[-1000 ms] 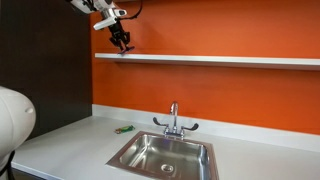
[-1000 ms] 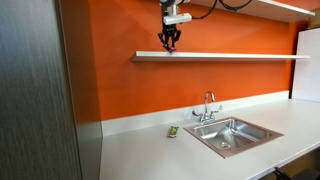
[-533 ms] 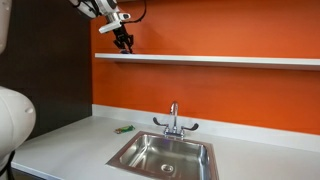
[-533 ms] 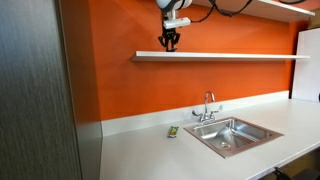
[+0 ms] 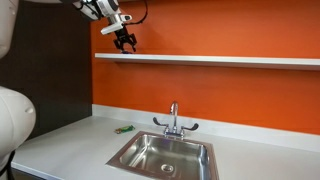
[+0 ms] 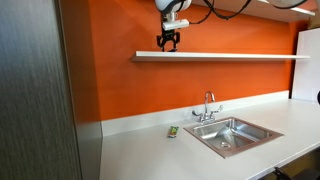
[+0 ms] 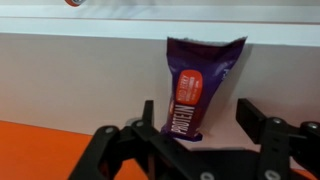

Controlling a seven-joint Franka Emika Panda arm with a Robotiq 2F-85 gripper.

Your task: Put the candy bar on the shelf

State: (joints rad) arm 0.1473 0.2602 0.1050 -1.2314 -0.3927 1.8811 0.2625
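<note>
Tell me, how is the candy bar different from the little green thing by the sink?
The candy bar wears a purple wrapper; the green thing is bright green. The candy bar lies up on the white shelf; the green thing lies down on the countertop. Both are small.

Hand [image 5: 125,44] just above shelf [image 5: 220,60], orange wall [image 5: 230,95], steel sink [image 5: 124,153] below

Bright even light; wrist view soft, gripper [image 7: 198,115] dark, blurred.
</note>
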